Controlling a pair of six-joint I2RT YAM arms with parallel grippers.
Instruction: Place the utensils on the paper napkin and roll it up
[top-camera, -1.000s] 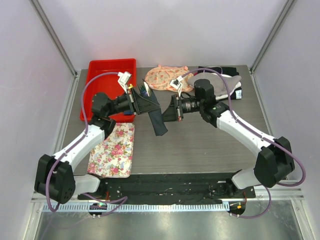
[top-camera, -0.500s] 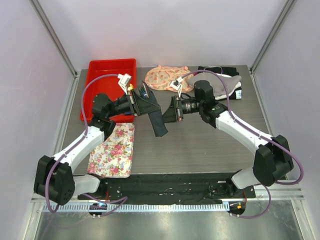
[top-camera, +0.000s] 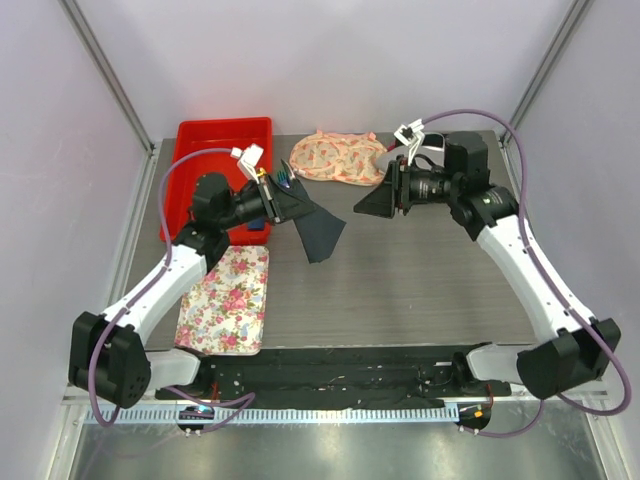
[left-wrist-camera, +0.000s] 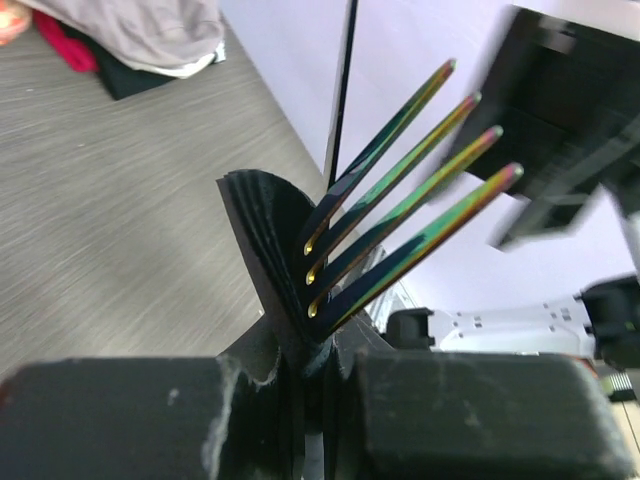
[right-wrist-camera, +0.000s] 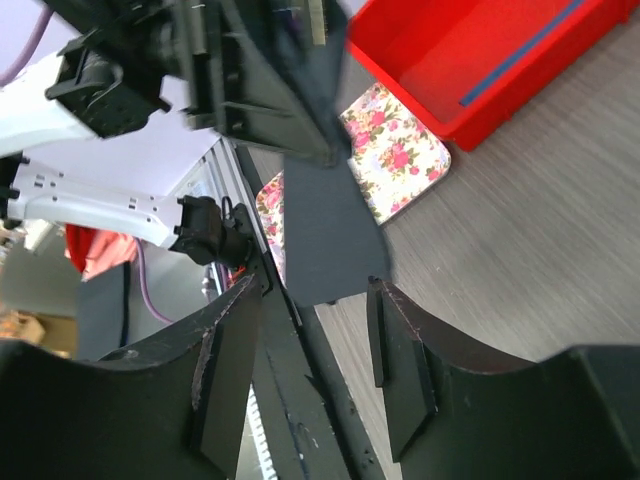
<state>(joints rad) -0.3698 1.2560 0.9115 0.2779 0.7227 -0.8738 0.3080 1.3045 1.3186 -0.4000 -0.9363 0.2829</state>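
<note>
My left gripper (top-camera: 288, 200) is raised above the table's middle and shut on the paper napkin (top-camera: 320, 232), a dark sheet whose loose end hangs down and to the right. In the left wrist view, the fork (left-wrist-camera: 400, 210), its tines shining with rainbow colours, sticks out of the shut left gripper (left-wrist-camera: 315, 370) beside the folded paper napkin (left-wrist-camera: 262, 230). The knife I cannot make out. My right gripper (top-camera: 372, 203) is open, apart from the sheet on its right. In the right wrist view the right gripper (right-wrist-camera: 312, 300) stands empty, with the paper napkin (right-wrist-camera: 325, 240) hanging beyond it.
A red bin (top-camera: 225, 140) at the back left holds a blue stick (right-wrist-camera: 520, 48). A floral tray (top-camera: 228, 300) lies at the front left. An orange patterned cloth (top-camera: 335, 158) lies at the back centre. A grey cloth (left-wrist-camera: 140, 30) lies at the back right.
My right gripper has opened, let go of the napkin and drawn back to the right and away. The napkin now hangs from the left gripper alone.
</note>
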